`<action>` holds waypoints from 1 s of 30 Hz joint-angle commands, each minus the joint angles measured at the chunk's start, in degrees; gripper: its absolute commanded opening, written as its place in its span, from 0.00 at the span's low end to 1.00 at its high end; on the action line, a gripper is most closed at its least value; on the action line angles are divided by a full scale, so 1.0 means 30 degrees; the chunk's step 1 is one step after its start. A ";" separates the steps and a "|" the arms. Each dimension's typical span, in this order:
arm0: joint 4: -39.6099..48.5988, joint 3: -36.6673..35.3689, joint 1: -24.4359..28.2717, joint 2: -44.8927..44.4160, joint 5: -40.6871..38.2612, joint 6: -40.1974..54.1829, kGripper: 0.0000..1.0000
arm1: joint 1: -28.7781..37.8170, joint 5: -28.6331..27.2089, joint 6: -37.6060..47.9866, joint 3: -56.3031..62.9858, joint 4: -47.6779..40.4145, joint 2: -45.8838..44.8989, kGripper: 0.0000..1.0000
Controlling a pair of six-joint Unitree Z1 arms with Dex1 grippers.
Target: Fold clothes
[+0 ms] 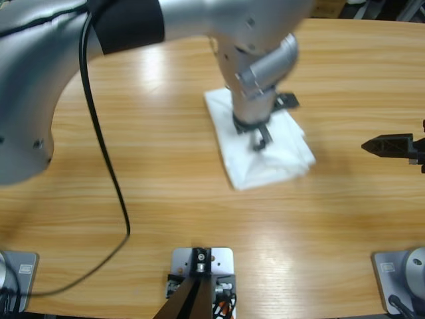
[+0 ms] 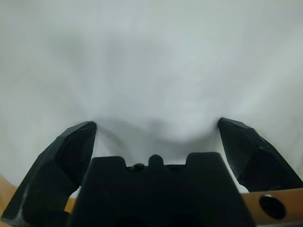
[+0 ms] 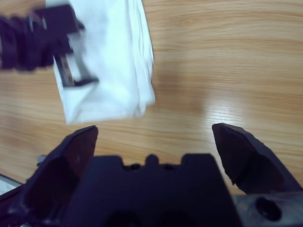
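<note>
Long wooden table [image 1: 166,199], light honey-brown, straight grain running along its length. Glossy finish: pale glare patches from overhead light near upper left and lower right. Curved far edge visible at top right, dim cluttered room [image 1: 372,8] beyond it, details unclear. Same wood fills right wrist view.

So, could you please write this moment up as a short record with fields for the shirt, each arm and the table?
shirt: white T-shirt, folded into a compact bundle, lying on the table near the middle
left gripper: directly over the shirt, jaws spread open with white fabric between them; contact cannot be judged
right gripper: at the right edge, above bare wood, apart from the shirt, jaws open and empty
table: light wooden top
cable: black, hanging from the left arm across the table
</note>
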 commanded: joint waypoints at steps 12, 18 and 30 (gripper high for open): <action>0.2752 -0.5240 1.2644 0.4162 0.0184 -0.6835 0.99 | 0.0179 0.0412 0.0176 0.0425 -0.0169 0.1404 1.00; 0.4006 -0.7513 1.4759 0.4953 0.0120 -1.0462 1.00 | 0.0185 0.0459 0.0176 0.0513 -0.0146 0.1292 1.00; 0.4920 -1.0080 1.6288 0.5632 -0.0489 -1.0052 1.00 | 0.0179 0.0541 0.0029 0.0360 -0.0117 0.1831 1.00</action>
